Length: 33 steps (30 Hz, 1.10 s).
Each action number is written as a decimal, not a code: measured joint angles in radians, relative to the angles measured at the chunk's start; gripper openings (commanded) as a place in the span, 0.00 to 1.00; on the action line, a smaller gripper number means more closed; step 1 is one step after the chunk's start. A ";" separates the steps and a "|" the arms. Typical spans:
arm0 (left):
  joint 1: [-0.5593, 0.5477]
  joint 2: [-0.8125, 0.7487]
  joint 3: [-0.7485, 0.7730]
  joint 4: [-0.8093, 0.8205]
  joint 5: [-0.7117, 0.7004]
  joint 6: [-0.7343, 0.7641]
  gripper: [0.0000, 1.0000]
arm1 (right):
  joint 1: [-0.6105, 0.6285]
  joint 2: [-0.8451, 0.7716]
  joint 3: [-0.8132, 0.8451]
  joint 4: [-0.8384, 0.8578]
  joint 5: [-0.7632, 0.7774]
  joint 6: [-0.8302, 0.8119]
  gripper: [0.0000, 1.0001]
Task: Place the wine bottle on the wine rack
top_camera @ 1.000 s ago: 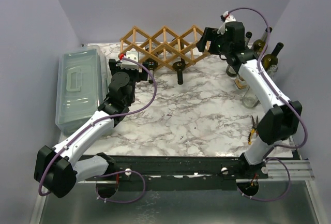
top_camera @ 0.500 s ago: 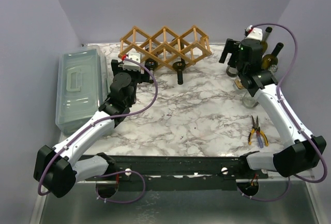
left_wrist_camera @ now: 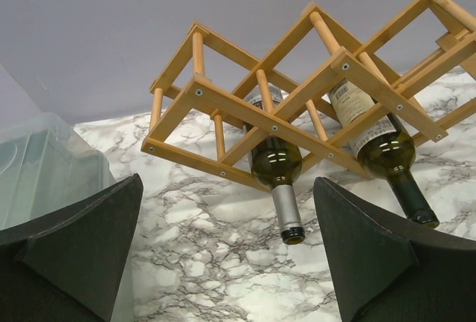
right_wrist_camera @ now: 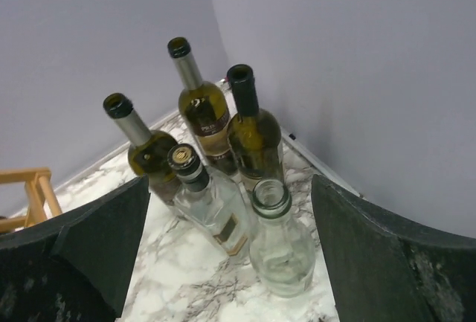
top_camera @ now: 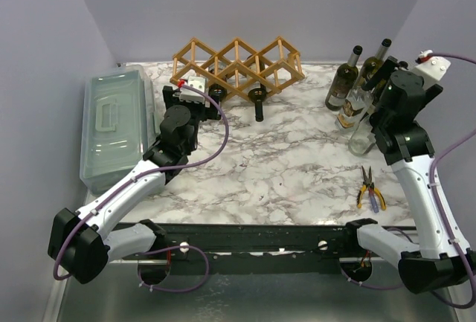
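Right wrist view: right hand (right_wrist_camera: 230,188) spread, empty, above upright wine bottles (right_wrist_camera: 253,136) clustered in tabletop (right_wrist_camera: 178,300) corner. Step, likely: reach for one. Next: close on single neck without toppling neighbours, carry to wine rack (top_camera: 238,65). Left hand (left_wrist_camera: 227,203) spread, facing rack.

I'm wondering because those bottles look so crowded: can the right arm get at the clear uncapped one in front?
Probably yes. The clear uncapped bottle stands nearest, ahead of the open jaws with nothing before it, though the capped clear bottle crowds one side.
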 measured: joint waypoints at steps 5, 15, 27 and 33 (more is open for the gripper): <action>-0.012 0.000 0.000 0.000 0.000 0.001 0.98 | -0.098 -0.002 -0.032 0.018 -0.004 0.014 0.91; -0.033 0.000 0.000 0.000 -0.004 0.023 0.98 | -0.180 0.048 -0.136 0.027 -0.084 0.053 0.82; -0.037 0.000 0.000 0.000 -0.012 0.038 0.98 | -0.180 0.080 -0.219 0.147 -0.159 0.037 0.69; -0.037 0.000 0.000 0.000 -0.014 0.039 0.98 | -0.189 0.090 -0.251 0.192 -0.162 0.022 0.66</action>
